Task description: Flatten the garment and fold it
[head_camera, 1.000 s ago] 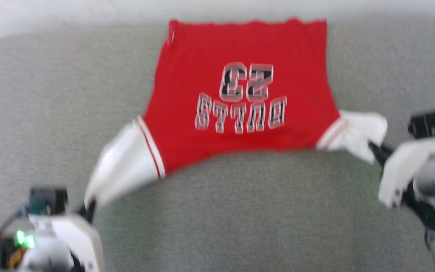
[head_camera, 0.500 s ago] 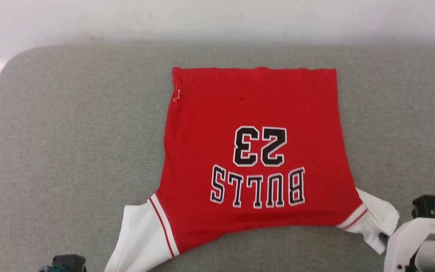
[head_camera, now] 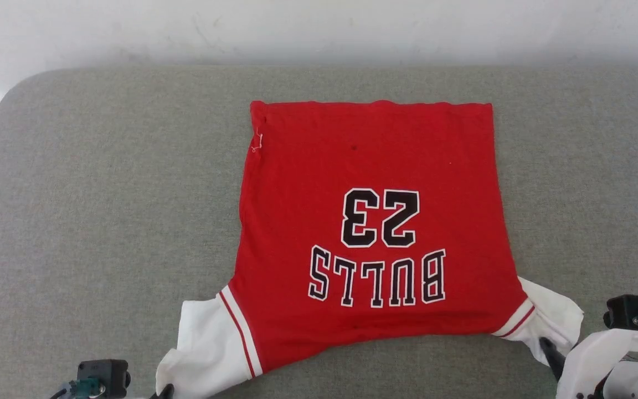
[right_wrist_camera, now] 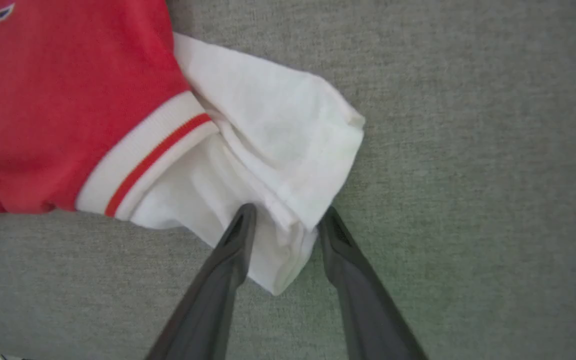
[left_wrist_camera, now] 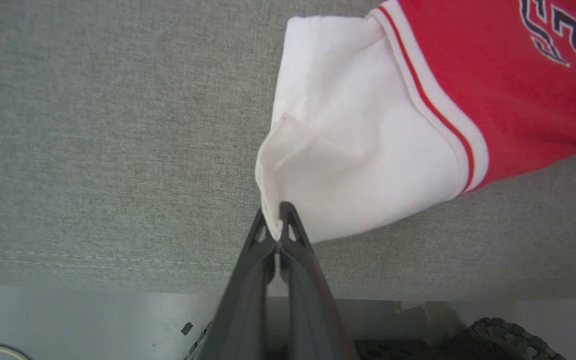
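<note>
Garment [head_camera: 369, 160], a red jersey T-shirt with white sleeves, lies spread mid-bench on the grey bench [head_camera: 103, 194]. Its hem faces the far edge, and the upside-down "BULLS" and "23" face the near edge. A pale wall [head_camera: 319, 27] runs behind the far edge. Below the near edge are floor [left_wrist_camera: 68, 320] and a dark tyre [left_wrist_camera: 508, 340]. The neckline cannot be made out along the garment's bowed near side. The right sleeve [right_wrist_camera: 278, 130] is rumpled and doubled over. Both arms are largely cut off in the head view. The left pincer [left_wrist_camera: 279, 212], low at the near edge, is clamped on the cuff corner of the left sleeve [left_wrist_camera: 358, 140]. The right pincer [right_wrist_camera: 288, 220] stands parted, one finger on either side of the right cuff, gripping nothing.
</note>
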### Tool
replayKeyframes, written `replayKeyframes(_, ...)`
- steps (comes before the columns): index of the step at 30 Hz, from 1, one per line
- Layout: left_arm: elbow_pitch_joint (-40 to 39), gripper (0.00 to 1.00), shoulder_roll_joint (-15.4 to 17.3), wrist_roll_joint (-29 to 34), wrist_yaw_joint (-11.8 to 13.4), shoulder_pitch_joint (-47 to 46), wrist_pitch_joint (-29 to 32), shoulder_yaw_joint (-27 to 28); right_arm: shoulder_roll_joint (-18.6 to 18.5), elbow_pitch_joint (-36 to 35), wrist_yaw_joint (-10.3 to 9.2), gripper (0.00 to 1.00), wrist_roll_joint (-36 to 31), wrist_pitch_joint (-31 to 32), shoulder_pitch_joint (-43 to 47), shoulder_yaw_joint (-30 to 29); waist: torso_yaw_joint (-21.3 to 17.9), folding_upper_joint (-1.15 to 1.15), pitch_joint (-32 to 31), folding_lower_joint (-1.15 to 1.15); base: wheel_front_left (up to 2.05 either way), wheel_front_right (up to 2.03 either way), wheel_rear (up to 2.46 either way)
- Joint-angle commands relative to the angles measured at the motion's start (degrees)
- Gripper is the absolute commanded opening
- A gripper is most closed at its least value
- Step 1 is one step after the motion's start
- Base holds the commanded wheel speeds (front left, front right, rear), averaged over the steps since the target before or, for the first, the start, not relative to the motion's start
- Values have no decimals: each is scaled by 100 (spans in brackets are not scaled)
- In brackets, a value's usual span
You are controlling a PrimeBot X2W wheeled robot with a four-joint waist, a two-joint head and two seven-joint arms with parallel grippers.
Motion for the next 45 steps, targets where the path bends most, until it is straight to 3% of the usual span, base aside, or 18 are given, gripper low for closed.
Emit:
replayKeyframes(1,-9,0,-16,67,-31,-71,-63,-2,42,-54,-12,100,25,-172,105,18,-7,0,-21,0,0,0,0)
replayKeyframes(8,-188,0,-15,109,-34,-137,-120,-45,-53,-834,-12,100,-34,-1376,-129,0,50,0,-6,0,0,0,0)
replayKeyframes(12,-266,0,-34,124,-41,-226,-116,-97,-213,-791,-12,100,-66,-2192,-640,37,113,0,87,0,0,0,0)
replayKeyframes(17,-369,0,-71,158,-62,-400,-134,-169,-592,-158,-12,100,115,-2924,-1697,343,229,0,373,0,0,0,0)
replayKeyframes(24,-439,0,-145,212,-119,-719,-178,-288,-1040,996,-12,100,321,-3193,-3232,622,490,0,905,0,0,0,0)
replayKeyframes(28,-427,0,-267,229,-143,-945,-231,-391,-1358,1740,-12,100,371,-2957,-4088,802,751,0,1306,0,0,0,0)
replayKeyframes(34,-291,0,-431,237,-215,-1219,-399,-511,-1787,2616,-12,100,247,-1928,-5093,1065,1077,0,1822,0,0,0,0)
replayKeyframes(45,178,0,-707,164,-404,-1566,-725,-700,-2201,3210,-12,100,48,-39,-5899,1196,1468,0,2283,0,0,0,0)
